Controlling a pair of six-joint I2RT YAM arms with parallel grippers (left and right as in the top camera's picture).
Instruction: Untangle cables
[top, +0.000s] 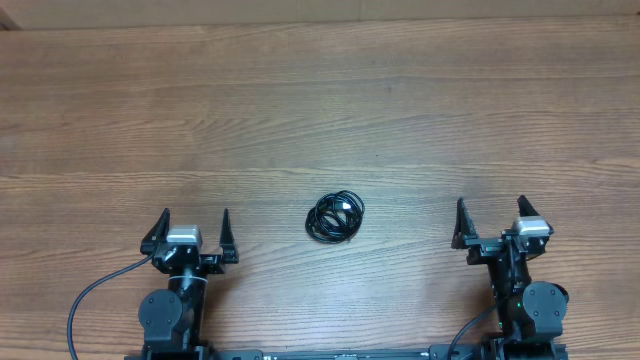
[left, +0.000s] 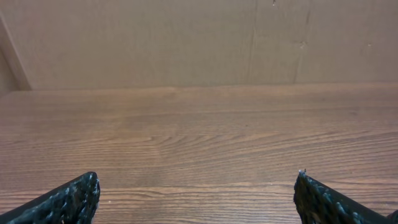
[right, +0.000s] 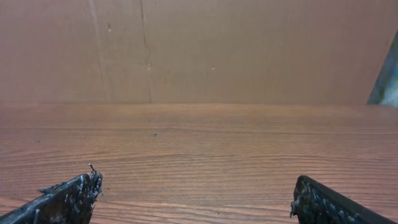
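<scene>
A broad wooden table (top: 320, 100) with a brown grain running side to side fills most of what I can see, and a plain tan board (left: 186, 43) stands upright along its far edge. At the near edge sit the two black arms, the left arm (top: 170, 310) and the right arm (top: 530, 305), well apart from each other and both pointing away toward the board. The left claw (top: 194, 218) is spread wide with nothing between its jaws; from its own camera the two dark, rough-surfaced fingers (left: 74, 199) sit at the bottom corners with bare wood between them. The right claw (top: 491, 208) is likewise spread wide and holds nothing, its fingers (right: 65, 199) low at each corner over bare tabletop. Between the two claws, a little closer to the left one and slightly farther out on the table, lies the small bundle of black cables (top: 335, 216), coiled in overlapping loops and flat on the wood, touching neither claw.
</scene>
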